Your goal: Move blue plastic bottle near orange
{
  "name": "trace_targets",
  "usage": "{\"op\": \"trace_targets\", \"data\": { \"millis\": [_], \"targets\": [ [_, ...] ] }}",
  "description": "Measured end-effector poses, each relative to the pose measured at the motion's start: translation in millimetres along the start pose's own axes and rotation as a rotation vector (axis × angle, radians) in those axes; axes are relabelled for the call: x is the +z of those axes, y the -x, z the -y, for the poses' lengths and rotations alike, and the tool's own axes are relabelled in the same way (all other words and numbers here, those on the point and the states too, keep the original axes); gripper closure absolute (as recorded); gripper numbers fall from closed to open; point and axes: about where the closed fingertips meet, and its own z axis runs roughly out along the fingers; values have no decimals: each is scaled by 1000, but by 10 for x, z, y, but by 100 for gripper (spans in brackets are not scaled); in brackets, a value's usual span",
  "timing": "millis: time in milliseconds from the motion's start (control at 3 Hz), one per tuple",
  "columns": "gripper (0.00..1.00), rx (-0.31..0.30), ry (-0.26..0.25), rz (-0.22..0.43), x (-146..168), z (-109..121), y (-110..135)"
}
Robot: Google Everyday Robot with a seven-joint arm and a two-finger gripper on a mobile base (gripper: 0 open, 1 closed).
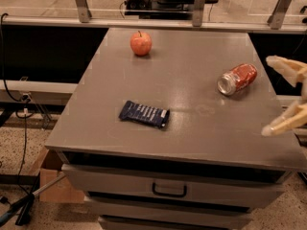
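Observation:
No blue plastic bottle shows in the camera view, and no orange either. A red-orange apple stands near the back edge of the grey table, left of centre. My gripper hangs at the table's right edge with its two cream fingers spread open and nothing between them. It is to the right of and a little nearer than a red soda can lying on its side, and apart from it.
A dark blue snack packet lies flat near the table's front middle. Drawers with a handle sit under the tabletop. A rail with posts runs behind the table. Cables and a cardboard box are on the floor at left.

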Motion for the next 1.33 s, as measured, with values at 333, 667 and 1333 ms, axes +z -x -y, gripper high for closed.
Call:
{"op": "trace_targets", "data": {
  "millis": [333, 667, 1333],
  "targets": [
    [3, 31, -37, 398, -329, -101, 417],
    [25, 63, -60, 556, -530, -117, 642],
    [72, 62, -54, 576, -517, -116, 720]
  ]
}}
